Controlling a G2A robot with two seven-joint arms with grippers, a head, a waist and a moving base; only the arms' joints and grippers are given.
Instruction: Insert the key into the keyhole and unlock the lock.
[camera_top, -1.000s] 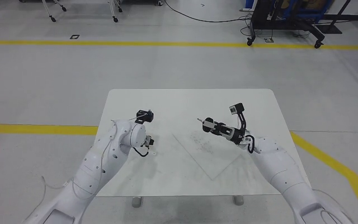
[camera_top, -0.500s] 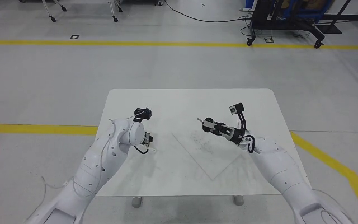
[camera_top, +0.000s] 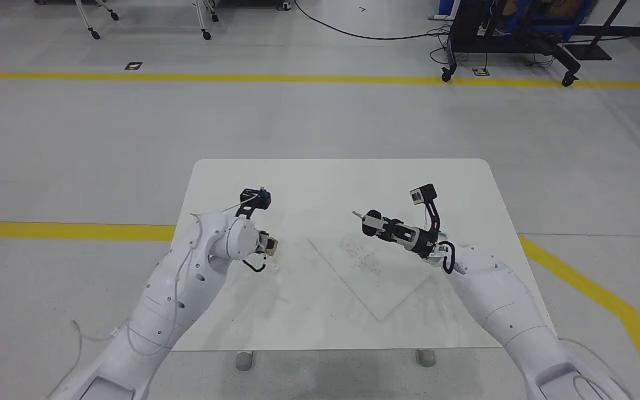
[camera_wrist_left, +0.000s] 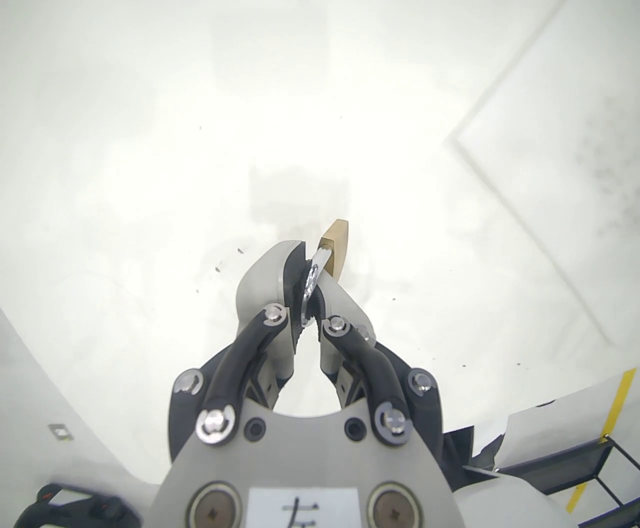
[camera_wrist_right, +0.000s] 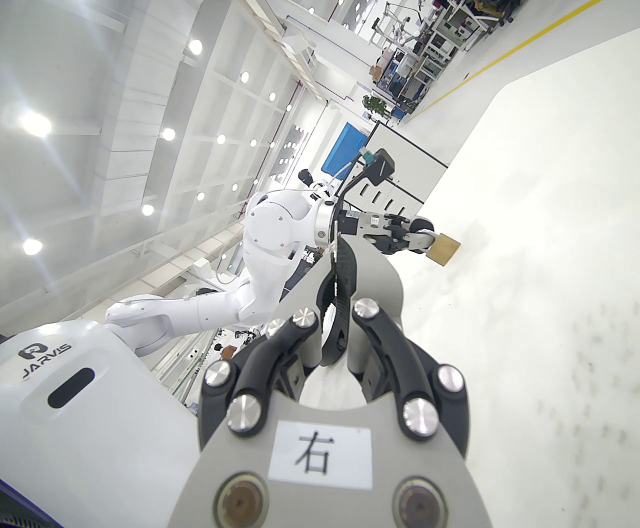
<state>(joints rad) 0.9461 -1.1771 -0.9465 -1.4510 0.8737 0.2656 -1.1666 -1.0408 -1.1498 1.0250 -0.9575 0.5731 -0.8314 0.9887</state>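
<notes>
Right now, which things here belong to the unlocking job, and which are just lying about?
Job: padlock, held by its shackle in the left end effector; key, apparently pinched in the right end effector.
Lying about: thin sheet on the table.

The lock (camera_wrist_left: 337, 245) body is showing brushed brass, its shackle (camera_wrist_left: 313, 274) gleaming as polished metal. The left gripper (camera_wrist_left: 311, 260) jaws are looking matt grey plastic, lined with black ribbed rubber. The worktop (camera_wrist_left: 150, 150) is appearing smooth, matt white, faintly scuffed.
</notes>
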